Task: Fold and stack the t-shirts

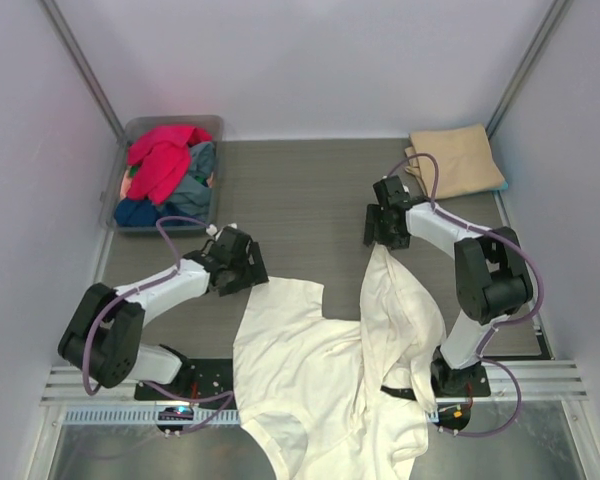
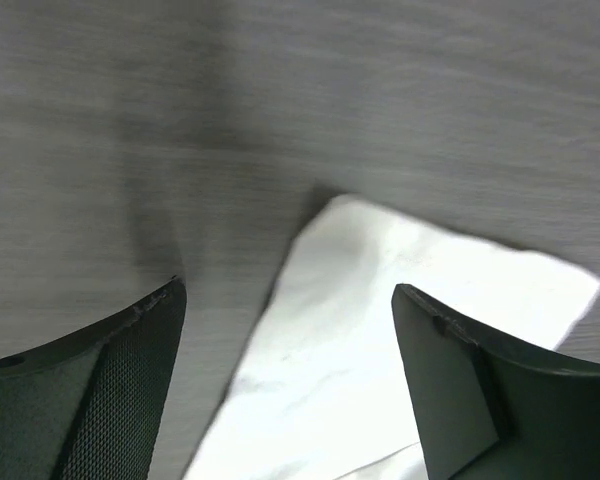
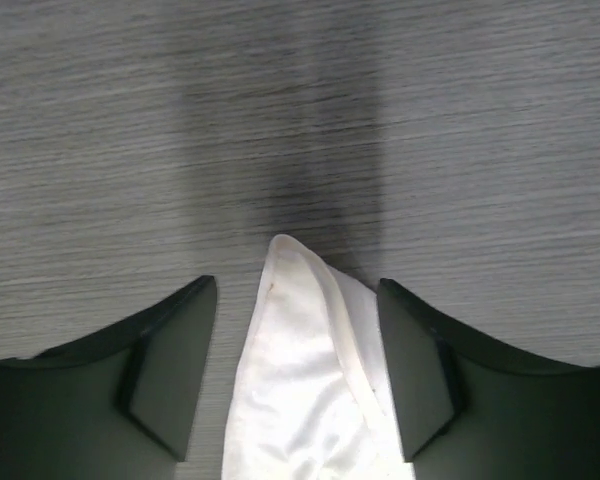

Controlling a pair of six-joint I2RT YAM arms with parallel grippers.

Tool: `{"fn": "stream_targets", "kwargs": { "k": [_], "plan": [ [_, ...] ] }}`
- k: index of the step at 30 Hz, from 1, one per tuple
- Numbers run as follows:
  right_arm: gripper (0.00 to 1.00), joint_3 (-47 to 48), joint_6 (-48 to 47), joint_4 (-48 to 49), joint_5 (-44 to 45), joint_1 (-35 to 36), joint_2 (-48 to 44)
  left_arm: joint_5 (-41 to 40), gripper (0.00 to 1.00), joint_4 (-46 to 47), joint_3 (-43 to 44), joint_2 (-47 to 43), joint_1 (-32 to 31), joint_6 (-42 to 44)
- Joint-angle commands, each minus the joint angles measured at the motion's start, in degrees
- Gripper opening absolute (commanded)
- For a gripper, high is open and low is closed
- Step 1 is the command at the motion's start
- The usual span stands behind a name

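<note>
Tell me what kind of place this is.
Most likely a robot lab test cell, not a home or laundry: plain white walls box in a grey table, a left arm and a right arm are bolted at its near edge, and a plastic tub holds crumpled shirts.

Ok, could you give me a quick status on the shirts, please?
Left gripper, right gripper open, each astride a white shirt corner. Shirt rumpled, unfolded. Tan shirt folded, far right. Nothing in the way.

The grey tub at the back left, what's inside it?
A crumpled red t-shirt lies on top, blue-grey shirts beneath; anything deeper in the tub is covered.
</note>
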Motion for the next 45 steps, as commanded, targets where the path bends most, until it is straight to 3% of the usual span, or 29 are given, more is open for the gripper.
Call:
{"fn": "stream_targets", "kwargs": {
  "k": [1, 4, 5, 7, 8, 10, 12, 14, 19, 23, 26, 27, 31, 32, 33, 34, 36, 38, 40, 42, 44, 45],
  "plan": [
    [0.66, 1.06, -1.16, 1.02, -1.97, -0.05, 0.51, 2.22, 0.83, 6.38, 0.26, 4.32, -1.13, 0.01],
    [0.56, -0.96, -1.34, 1.89, -2.49, -0.13, -0.19, 3.89, 0.76, 8.4, 0.0, 6.79, -1.92, -0.16],
    [0.52, -1.4, -1.43, 2.07, -2.49, -0.05, -0.36, 4.16, 0.7, 8.84, -0.27, 7.06, -2.18, -0.34],
    [0.35, -2.71, -1.52, 2.34, -3.28, -0.13, -1.15, 5.99, 0.58, 10.77, -0.62, 7.76, -2.63, -0.43],
    [0.31, -3.16, -1.6, 2.25, -3.55, -0.05, -1.33, 6.53, 0.43, 11.48, -0.79, 8.55, -2.71, -0.6],
    [0.17, -4.04, -1.78, 2.95, -4.33, -0.05, -1.68, 8.98, 0.27, 13.94, -1.32, 9.43, -2.71, -1.04],
    [0.05, -4.22, -1.69, 3.21, -4.6, -0.05, -1.68, 9.69, 0.0, 14.12, -0.62, 10.31, -2.71, -0.52],
    [0.01, -3.08, -1.69, 2.95, -6.35, -0.13, -1.86, 8.56, 0.0, 12.46, 1.73, 9.09, -2.71, 0.36],
    [0.01, 4.81, -3.0, 2.6, -13.21, -0.13, -8.35, -0.75, 0.0, -2.21, 10.96, 3.21, -0.44, 5.27],
    [0.01, 7.91, -5.99, 4.08, -16.46, -0.05, -24.3, -5.14, 0.0, -11.08, 19.75, -1.98, 6.49, 8.88],
    [0.01, 2.66, -8.28, 8.29, -19.27, 0.04, -35.66, -6.03, 0.0, -13.47, 22.75, -4.53, 10.28, 11.26],
    [0.01, 0.2, -8.46, 9.36, -21.28, 0.04, -44.14, -5.86, 0.0, -14.0, 23.19, -4.71, 11.08, 11.7],
    [0.01, -17.6, -4.96, 12.7, -19.21, 0.13, -66.23, -5.42, 0.0, -14.8, 22.59, -5.5, 14.51, 12.67],
    [0.02, -20.8, -1.37, 13.58, -17.8, 0.13, -70.55, -5.33, 0.0, -14.45, 21.71, -5.68, 15.3, 12.06],
    [0.33, -23.7, 0.31, 13.67, -16.4, 0.13, -74.33, -5.07, 0.0, -14.01, 21.36, -5.85, 15.48, 11.7],
    [0.56, -28.51, 2.42, 13.59, -14.64, 0.13, -81.94, -4.46, 0.0, -13.66, 20.83, -5.94, 15.57, 11.44],
    [0.95, -32.24, 7.95, 11.66, -13.31, 0.13, -88.57, -4.1, 0.0, -13.3, 20.47, -5.86, 15.65, 11.0],
    [0.98, -35.23, 12.18, 8.77, -8.5, 0.13, -95.16, -3.92, 0.0, -13.39, 20.04, -5.77, 15.74, 11.08],
    [1.0, -36.82, 16.14, 7.18, -3.31, 0.13, -96.08, -3.75, 0.0, -13.65, 19.6, -6.03, 15.74, 11.08],
    [1.0, -36.21, 19.12, 1.04, 5.65, 0.22, -88.47, -3.84, 0.0, -13.57, 19.16, -6.82, 15.83, 10.91],
    [1.0, -32.88, 19.49, -3.35, 8.74, 0.13, -77.59, -3.75, 0.0, -13.91, 18.8, -7.35, 15.83, 11.0],
    [1.0, -31.48, 18.88, -4.07, 8.06, 0.13, -65.44, -3.84, 0.0, -14.18, 18.72, -7.79, 15.92, 11.08]
  ]
}}
